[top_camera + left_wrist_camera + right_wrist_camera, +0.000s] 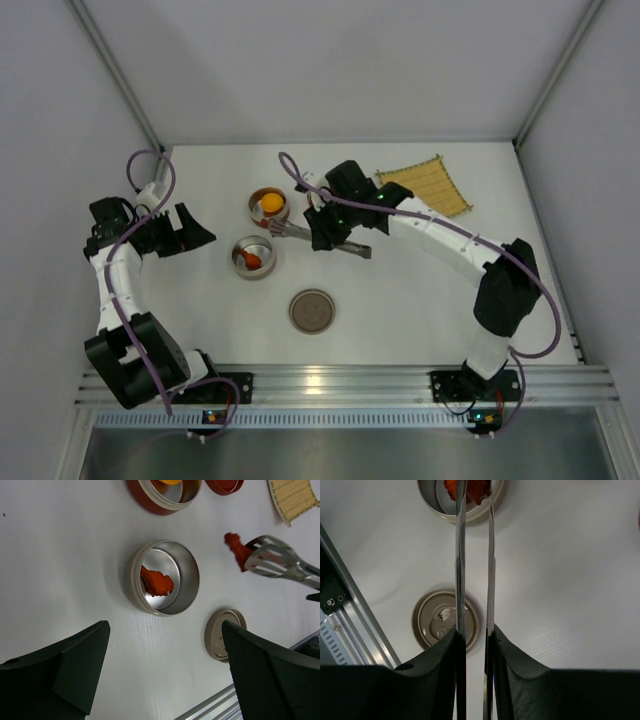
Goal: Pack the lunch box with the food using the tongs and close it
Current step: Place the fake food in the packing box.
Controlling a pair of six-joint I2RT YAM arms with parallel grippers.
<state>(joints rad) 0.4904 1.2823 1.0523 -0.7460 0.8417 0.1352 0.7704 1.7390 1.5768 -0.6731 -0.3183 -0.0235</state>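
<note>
My right gripper (325, 228) (474, 632) is shut on the tongs (300, 233), clamping their two thin arms (460, 580) close together. The tong tips (272, 560) pinch a red-brown food lump (237, 547) in the air, just right of the open silver lunch box tin (162, 577) (254, 256). Another red-brown lump (156, 581) lies inside that tin. The orange ball (270, 204) sits in a second tin (268, 208) behind it. The round lid (312, 310) (445, 620) lies flat nearer the arms. My left gripper (195, 232) (165, 625) hangs open and empty, left of the tins.
A yellow bamboo mat (428, 185) lies at the back right, beyond the right arm. A red-brown round piece (225, 485) sits next to the orange-ball tin. White walls close in the table on three sides, and an aluminium rail (330, 380) runs along the near edge.
</note>
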